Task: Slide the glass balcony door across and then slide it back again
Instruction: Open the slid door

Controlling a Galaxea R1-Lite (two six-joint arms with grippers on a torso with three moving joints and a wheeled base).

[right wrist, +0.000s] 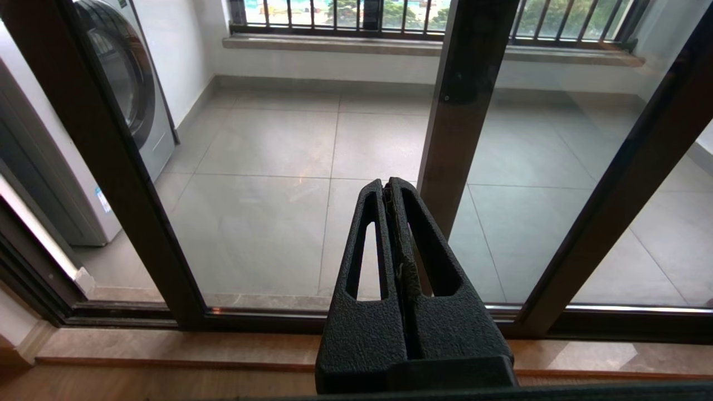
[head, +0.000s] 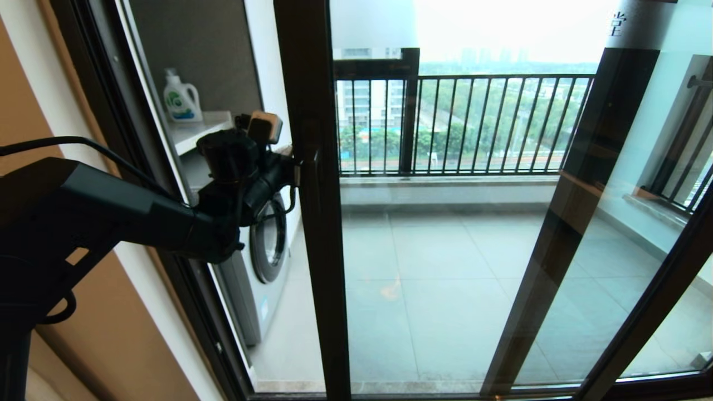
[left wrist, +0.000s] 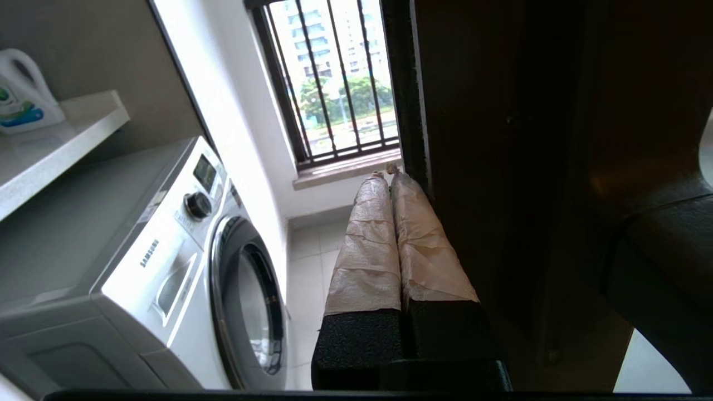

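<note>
The glass balcony door (head: 320, 267) stands partly slid across. An open gap on its left shows the laundry corner. Its dark brown edge post runs floor to top, with the dark bar handle (head: 311, 178) on it and a frosted band (head: 373, 25) above. My left gripper (head: 295, 167) is at handle height, shut, with nothing between its taped fingers (left wrist: 367, 245), which lie against the door's edge (left wrist: 473, 167). My right gripper (right wrist: 388, 182) is shut and empty. It hangs low in front of the door's glass (right wrist: 267, 223), out of the head view.
A washing machine (head: 267, 239) and a shelf with a detergent bottle (head: 181, 100) sit beyond the gap. A second dark-framed glass panel (head: 574, 211) overlaps on the right. The balcony railing (head: 473, 122) lies beyond the tiles. The outer door frame (head: 184, 289) is on the left.
</note>
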